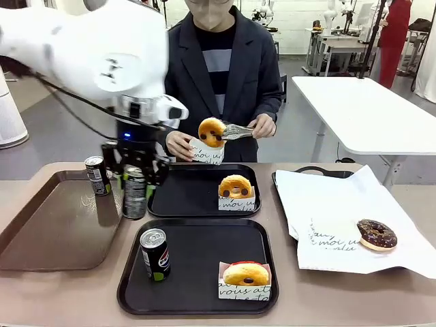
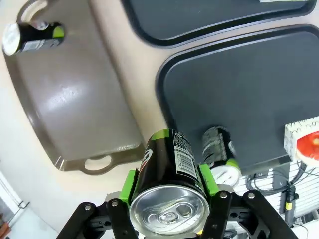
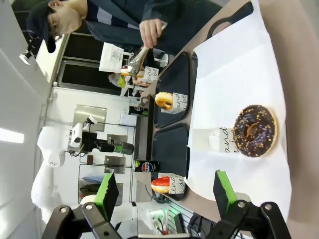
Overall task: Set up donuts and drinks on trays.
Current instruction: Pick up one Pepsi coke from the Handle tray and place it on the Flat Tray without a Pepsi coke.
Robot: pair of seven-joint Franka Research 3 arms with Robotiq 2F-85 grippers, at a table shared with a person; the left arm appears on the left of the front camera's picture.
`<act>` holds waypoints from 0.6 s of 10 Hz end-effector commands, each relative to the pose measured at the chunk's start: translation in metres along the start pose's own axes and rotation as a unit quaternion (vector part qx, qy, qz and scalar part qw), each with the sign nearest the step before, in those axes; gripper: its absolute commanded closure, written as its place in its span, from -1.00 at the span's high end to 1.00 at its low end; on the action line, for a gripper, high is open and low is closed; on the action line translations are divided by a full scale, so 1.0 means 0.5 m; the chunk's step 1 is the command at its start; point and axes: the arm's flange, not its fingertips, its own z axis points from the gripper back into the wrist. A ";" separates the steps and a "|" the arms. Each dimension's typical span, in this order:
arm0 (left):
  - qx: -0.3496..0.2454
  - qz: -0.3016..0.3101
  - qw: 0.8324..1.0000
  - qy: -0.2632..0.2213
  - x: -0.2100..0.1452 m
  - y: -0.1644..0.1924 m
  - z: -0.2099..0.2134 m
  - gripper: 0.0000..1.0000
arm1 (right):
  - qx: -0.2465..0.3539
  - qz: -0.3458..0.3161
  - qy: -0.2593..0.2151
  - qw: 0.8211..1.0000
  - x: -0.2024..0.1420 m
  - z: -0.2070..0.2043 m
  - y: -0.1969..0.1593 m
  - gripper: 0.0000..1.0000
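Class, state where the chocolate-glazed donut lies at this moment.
In the front view the chocolate-glazed donut lies on the white printed paper sheet at the table's right side, to the right of the near black tray.

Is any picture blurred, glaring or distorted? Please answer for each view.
Front view: the left arm, close to the lens, looks soft and washed out; the brown tray mirrors the can on it. Left wrist view: light glares on the brown tray, and the black tray's edge curves. Right wrist view: everything is rolled sideways; the white paper is bright.
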 end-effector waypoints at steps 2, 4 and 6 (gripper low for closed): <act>0.004 0.030 1.000 -0.009 0.033 -0.011 0.032 0.18 | 0.014 0.009 -0.008 1.000 0.005 -0.002 -0.001 1.00; 0.002 0.000 1.000 0.004 0.024 -0.020 -0.007 0.18 | 0.014 0.009 -0.008 1.000 0.005 -0.002 -0.001 1.00; 0.002 0.000 1.000 0.004 0.024 -0.020 -0.007 0.18 | 0.014 0.009 -0.008 1.000 0.005 -0.002 -0.001 1.00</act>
